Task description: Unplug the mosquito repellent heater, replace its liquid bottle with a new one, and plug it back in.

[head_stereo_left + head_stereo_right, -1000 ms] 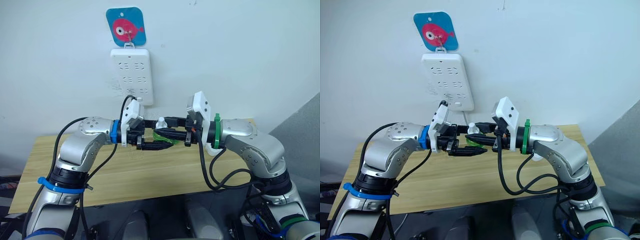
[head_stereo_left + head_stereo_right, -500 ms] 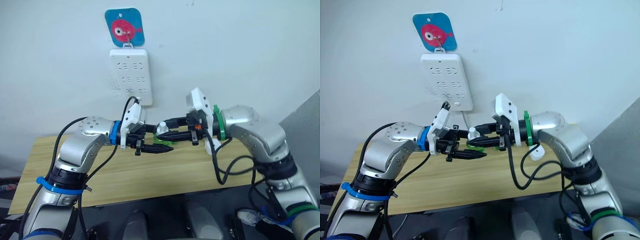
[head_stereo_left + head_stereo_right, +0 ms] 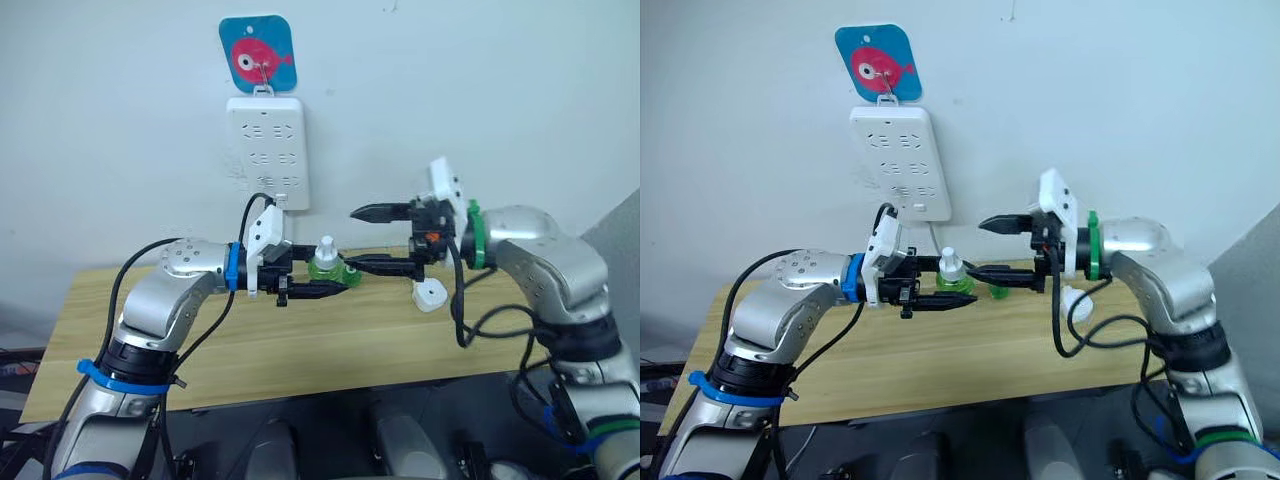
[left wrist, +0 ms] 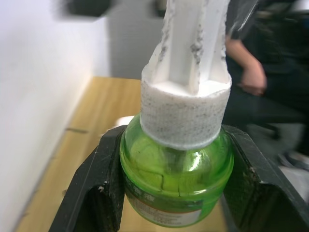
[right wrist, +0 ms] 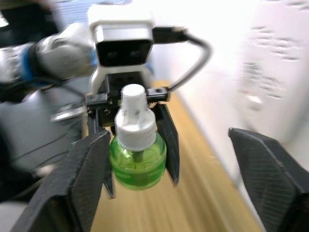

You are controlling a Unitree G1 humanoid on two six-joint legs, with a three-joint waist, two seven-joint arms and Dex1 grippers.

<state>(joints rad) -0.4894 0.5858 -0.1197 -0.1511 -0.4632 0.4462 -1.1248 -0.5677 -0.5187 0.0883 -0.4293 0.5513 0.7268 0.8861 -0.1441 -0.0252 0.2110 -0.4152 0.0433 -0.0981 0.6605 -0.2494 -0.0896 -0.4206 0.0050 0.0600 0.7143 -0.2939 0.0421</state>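
Observation:
A green liquid bottle [image 3: 324, 264] with a white cap hangs upright above the table, and my left gripper [image 3: 322, 278] is shut on its round body. The left wrist view has the bottle [image 4: 176, 169] squeezed between both black fingers [image 4: 91, 193]. My right gripper [image 3: 352, 238] stands open just right of the bottle, one finger above the cap's height and one level with the body, touching nothing. In the right wrist view the bottle [image 5: 137, 154] sits ahead between the spread fingers [image 5: 82, 179]. The white mosquito repellent heater [image 3: 428, 295] lies on the table under my right forearm.
A long white power strip [image 3: 266, 150] hangs on the wall under a blue fish hook [image 3: 257, 58], above and behind the bottle. The wooden table [image 3: 300, 345] stretches below both arms. A small green object [image 3: 996, 291] sits behind the right gripper's lower finger. A person's arm [image 4: 246, 72] shows beyond the table.
My right gripper has let go at the bottle's top, pulled back to the right and opened wide. The left gripper keeps the bottle, and the heater now shows on the table.

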